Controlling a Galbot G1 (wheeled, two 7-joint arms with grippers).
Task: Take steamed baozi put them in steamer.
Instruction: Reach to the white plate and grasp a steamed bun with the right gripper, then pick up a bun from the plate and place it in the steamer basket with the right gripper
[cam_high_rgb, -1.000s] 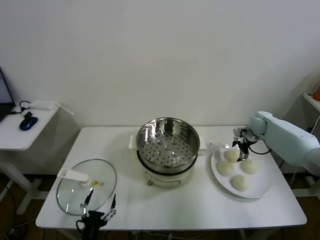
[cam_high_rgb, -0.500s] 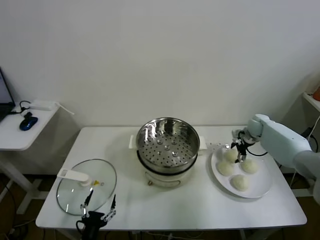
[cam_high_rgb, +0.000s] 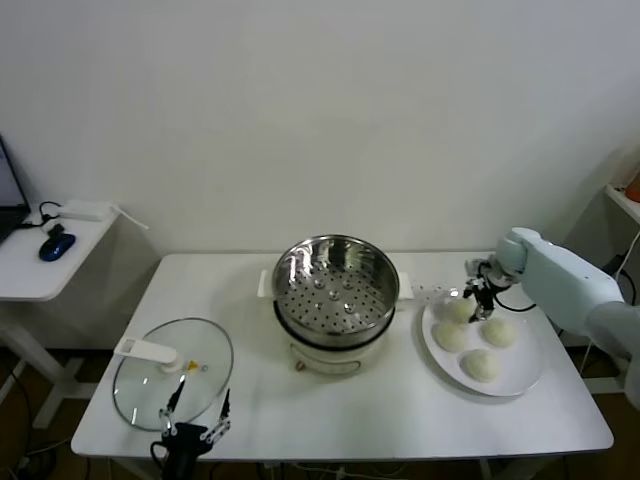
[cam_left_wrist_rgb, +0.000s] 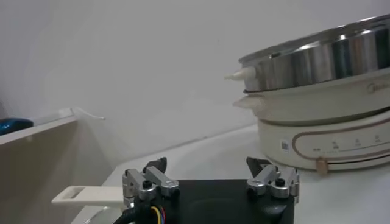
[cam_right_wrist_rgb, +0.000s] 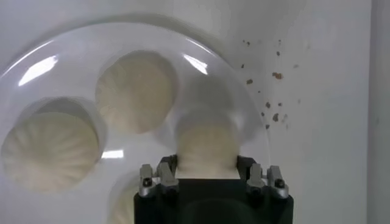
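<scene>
Right pincer: closes from spread onto far-left steamed baozi on plate; first transfer to steamer begins; left pincer parked near, released.

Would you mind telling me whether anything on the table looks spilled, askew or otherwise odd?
One thing: small brown specks lie scattered on the table just beside the plate, like crumbs or spatter. Otherwise things look orderly: the steamer sits upright and the glass lid lies flat on the table to its left.
</scene>
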